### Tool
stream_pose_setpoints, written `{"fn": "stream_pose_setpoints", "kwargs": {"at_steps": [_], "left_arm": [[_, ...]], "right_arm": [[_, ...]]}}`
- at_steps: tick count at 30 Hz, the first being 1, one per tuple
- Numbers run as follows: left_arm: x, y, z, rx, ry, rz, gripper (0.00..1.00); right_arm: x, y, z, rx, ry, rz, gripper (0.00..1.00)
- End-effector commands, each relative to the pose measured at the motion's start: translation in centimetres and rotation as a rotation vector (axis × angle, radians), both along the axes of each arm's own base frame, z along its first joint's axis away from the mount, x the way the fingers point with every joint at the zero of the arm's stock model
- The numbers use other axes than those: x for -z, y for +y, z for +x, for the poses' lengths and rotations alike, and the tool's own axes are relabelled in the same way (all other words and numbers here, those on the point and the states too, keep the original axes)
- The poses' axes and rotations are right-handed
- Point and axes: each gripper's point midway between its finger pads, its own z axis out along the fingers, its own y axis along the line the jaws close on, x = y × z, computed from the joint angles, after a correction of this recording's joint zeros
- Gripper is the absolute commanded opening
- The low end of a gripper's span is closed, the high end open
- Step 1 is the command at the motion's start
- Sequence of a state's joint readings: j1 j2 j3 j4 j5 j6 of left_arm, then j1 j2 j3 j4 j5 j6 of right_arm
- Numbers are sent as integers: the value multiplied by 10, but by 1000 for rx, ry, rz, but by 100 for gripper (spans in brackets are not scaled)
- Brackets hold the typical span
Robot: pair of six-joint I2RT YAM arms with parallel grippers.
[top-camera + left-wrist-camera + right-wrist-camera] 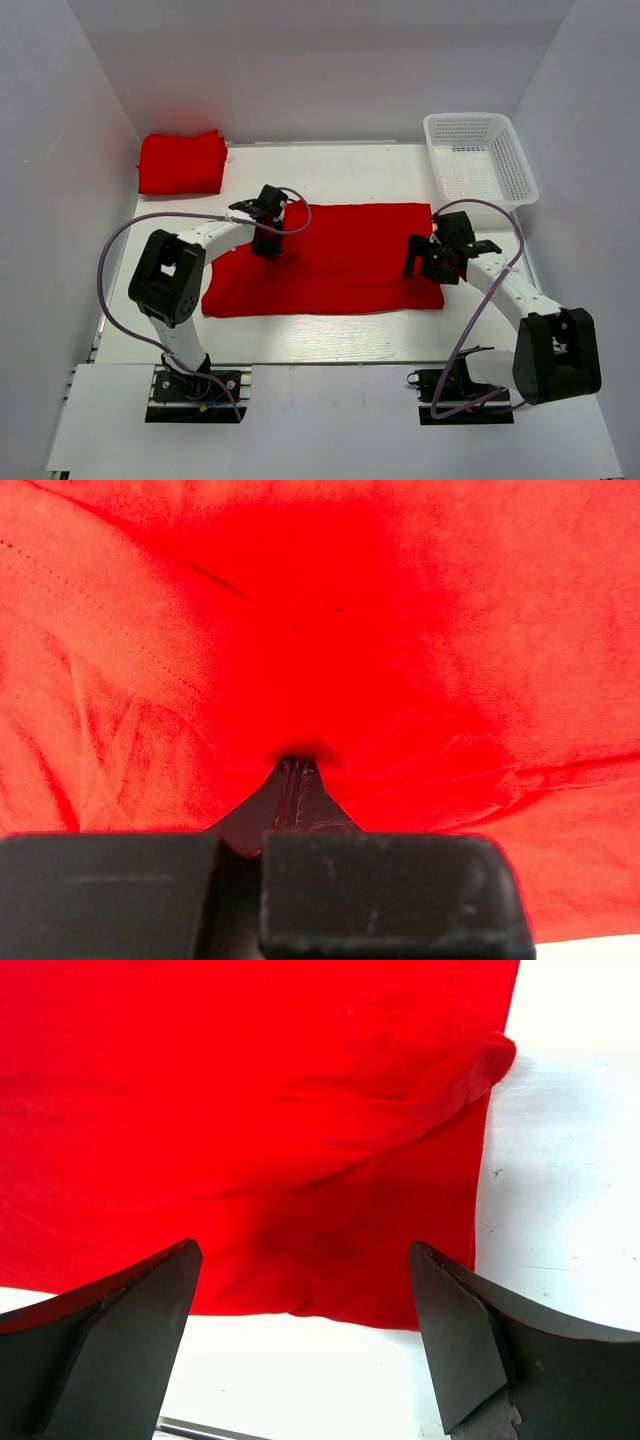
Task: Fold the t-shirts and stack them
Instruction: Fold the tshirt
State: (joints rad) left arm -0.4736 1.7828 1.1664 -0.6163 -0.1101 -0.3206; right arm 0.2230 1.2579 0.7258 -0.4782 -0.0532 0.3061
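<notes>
- Broadly, the spread t-shirt (330,260) lies flat across the middle of the white bench (330,335) in the top view, its long side running left to right.
- Its upper left part is hidden behind the left arm.
- A folded t-shirt pile (182,162), the same bright red, sits at the upper left of the frame on the bench's far corner, well apart from the spread one. How many shirts it holds cannot be told.
- A white mesh basket (480,158) stands at the upper right, apart from the cloth.
- The left claw (268,242) is down on the spread t-shirt near its upper left edge.
- In the left wrist view, the left claw (297,775) has its jaws pressed together, clenched on a pinch of the red fabric (420,630). The fabric puckers around the tips and fills nearly the whole frame.
- The right claw (430,260) sits at the shirt's right edge in the top view.
- In the right wrist view, the right claw (302,1250) is released, jaws wide apart with nothing gripped between them.
- Beyond those jaws lies the shirt's corner (250,1110), with a soft ridge (470,1070) of bunched cloth at the upper right.
- Bare bench (570,1160) shows along the right side and the bottom of that frame.
</notes>
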Motion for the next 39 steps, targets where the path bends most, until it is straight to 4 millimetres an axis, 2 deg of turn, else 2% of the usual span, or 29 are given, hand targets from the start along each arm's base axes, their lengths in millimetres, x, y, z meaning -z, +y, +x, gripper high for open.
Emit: {"fn": "stream_pose_setpoints", "kwargs": {"at_steps": [1, 6, 7, 8, 9, 15, 21, 27, 30, 32, 33, 36, 39], "left_arm": [[-27, -12, 11, 38, -95, -68, 0], [-35, -14, 12, 43, -112, -85, 0], [-35, -11, 6, 42, -82, -71, 15], [-41, -12, 6, 33, -84, -77, 85], [-40, -9, 4, 29, -77, -64, 100], [-43, -1, -12, 29, -69, -60, 100], [-28, -6, -19, 61, -46, -90, 100], [-9, -4, -14, 61, -13, -50, 100], [-10, -5, -8, 57, -27, -46, 100], [-2, -3, -9, 42, -11, -30, 95], [-5, -3, -5, 39, -24, -27, 95], [4, -1, -3, 25, -7, -8, 92], [4, -1, 0, 21, -11, 0, 89]], "right_arm": [[-17, -3, 5, 14, -51, -6, 90], [-18, -4, 4, 17, -53, -7, 90], [-18, -3, 4, 17, -53, -1, 90], [-18, -3, 3, 13, -50, -1, 90], [-19, -3, 3, 10, -56, -1, 90], [-18, -3, 2, 8, -55, 1, 90], [-14, -2, 2, 6, -39, 5, 90], [-16, -1, 4, 1, -48, -1, 90], [-14, -2, 4, 1, -40, -4, 90], [-12, -2, 4, 6, -33, -5, 90], [-11, -3, 3, 7, -27, -8, 90], [-10, -2, 4, 3, -28, -9, 90], [-9, -3, 4, 5, -24, -9, 90]]}}
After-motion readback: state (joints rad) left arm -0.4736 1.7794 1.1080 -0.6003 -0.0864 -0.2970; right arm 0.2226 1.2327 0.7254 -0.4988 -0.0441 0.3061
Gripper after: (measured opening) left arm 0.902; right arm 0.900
